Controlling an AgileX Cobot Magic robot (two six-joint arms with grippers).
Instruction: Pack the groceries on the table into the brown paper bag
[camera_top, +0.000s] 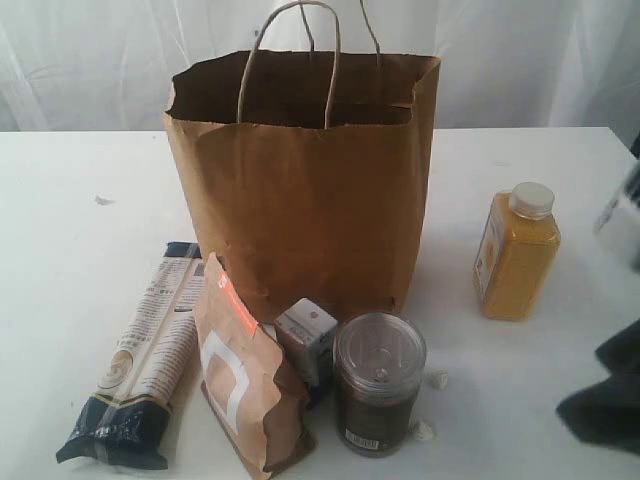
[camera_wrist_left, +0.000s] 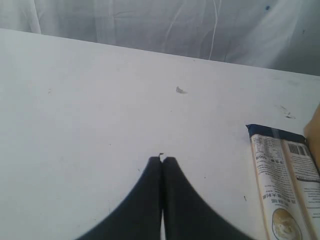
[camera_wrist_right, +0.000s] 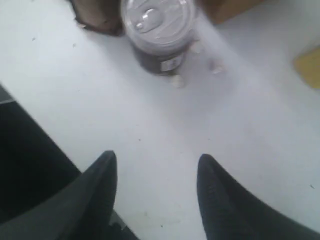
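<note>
**Pouch (camera_top: 245, 390) and can (camera_top: 378, 385) up front, bag (camera_top: 300, 180) behind**

Pouch and can sit at the bottom centre of the exterior frame. The pouch is crumpled and leaning, and the can stands upright just to its right with a clear lid on top. A carton (camera_top: 308, 340) peeks out between them, slightly further back; whether it touches either one cannot be told. Pasta (camera_top: 145, 360) lies flat at lower left, just beside the pouch, its long side running away from the camera.

The bag stands upright and open in the middle of the frame, directly behind pouch, carton and can, with its handles up. A bottle (camera_top: 515, 255) stands at centre right, cap on, well apart from the bag. Every grocery in view rests on the table (camera_top: 80, 200), outside the bag. Two white scraps (camera_top: 437, 378) lie just right of the can.

The left gripper (camera_wrist_left: 162, 159) has its fingers pressed together with nothing between them, over bare table with one end of the pasta nearby. The right gripper (camera_wrist_right: 156, 157) has its fingers spread and empty above the table, with the can ahead of it.
</note>
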